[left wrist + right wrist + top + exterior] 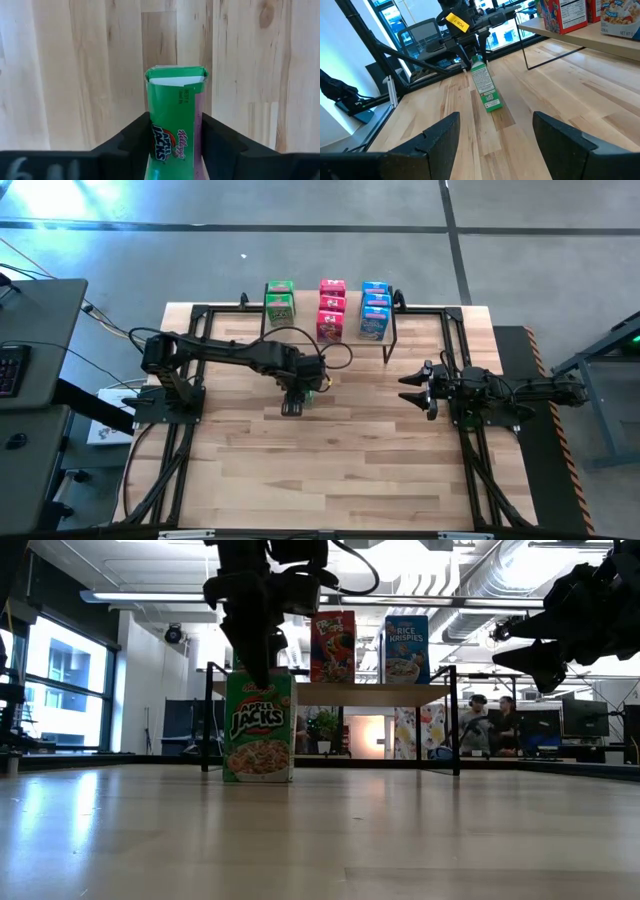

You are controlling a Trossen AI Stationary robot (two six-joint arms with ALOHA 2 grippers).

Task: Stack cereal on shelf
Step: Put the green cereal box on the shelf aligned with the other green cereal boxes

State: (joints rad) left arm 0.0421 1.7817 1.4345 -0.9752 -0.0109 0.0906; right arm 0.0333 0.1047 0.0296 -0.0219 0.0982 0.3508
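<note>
Left claw clamped on upright green cereal box, box top visible between fingers.

- "Apple Jacks" on the green cereal box standing on the tabletop
- "Rice Krispies" on the blue box on the shelf
- "Kellogg's" beside "Apple Jacks" on the green box's side, left wrist view
</note>
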